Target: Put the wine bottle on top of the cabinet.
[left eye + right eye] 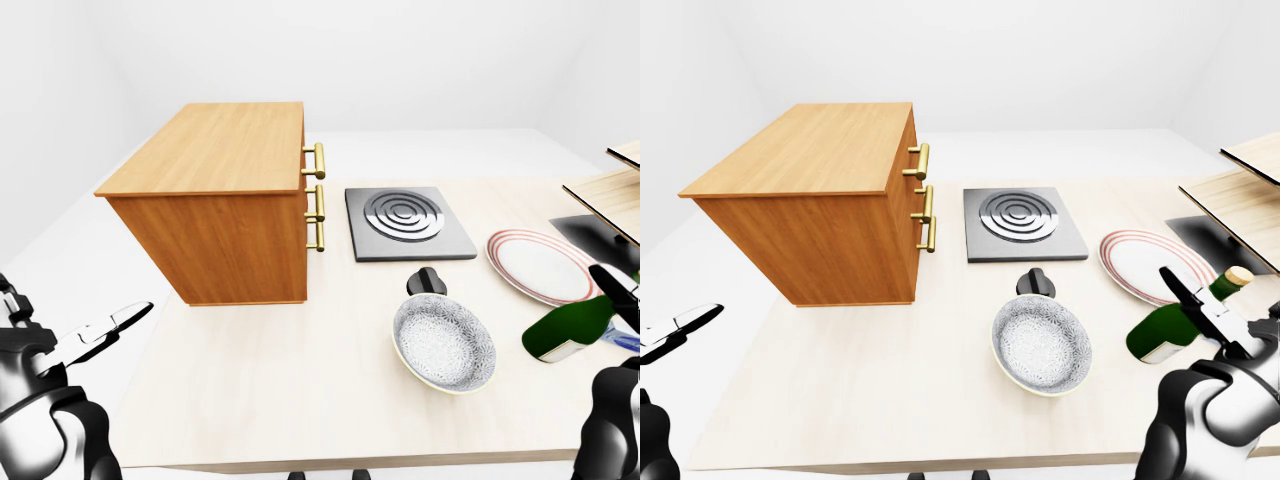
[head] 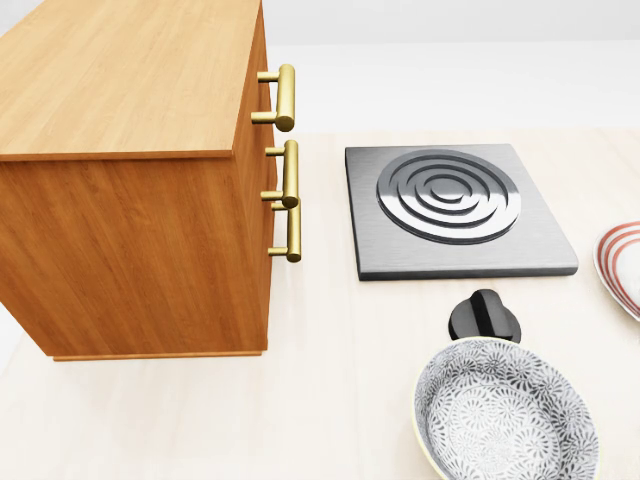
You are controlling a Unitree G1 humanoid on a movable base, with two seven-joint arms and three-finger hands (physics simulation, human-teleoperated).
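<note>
1. The wine bottle (image 1: pixel 1172 326) is lying tilted at about 4 o'clock in the right-eye view, its green body low and its cork-coloured top pointing up toward 2 o'clock.
2. The right hand (image 1: pixel 1212 318) is reaching at the bottle's neck, with black fingers (image 1: pixel 1175 288) spread on each side of it; whether they are clamping the neck, I cannot tell.
3. The left hand (image 1: pixel 100 332) is hanging at 8 o'clock in the left-eye view, off the table's edge, with its fingers standing apart and holding nothing.
4. The cabinet (image 1: pixel 225 205) is standing at 10 o'clock on the table (image 1: pixel 300 400), well apart from the bottle, with 3 brass handles (image 1: pixel 318 196) facing the hob.
5. A grey hob (image 2: pixel 455 208) with ring marks is lying just beside the cabinet, toward 3 o'clock from it in the head view.
6. A black knob (image 2: pixel 484 316) is sitting between the hob and a patterned bowl (image 2: pixel 505 415).
7. A red-rimmed plate (image 1: pixel 1145 263) is lying near the bottle, toward 11 o'clock from it.
</note>
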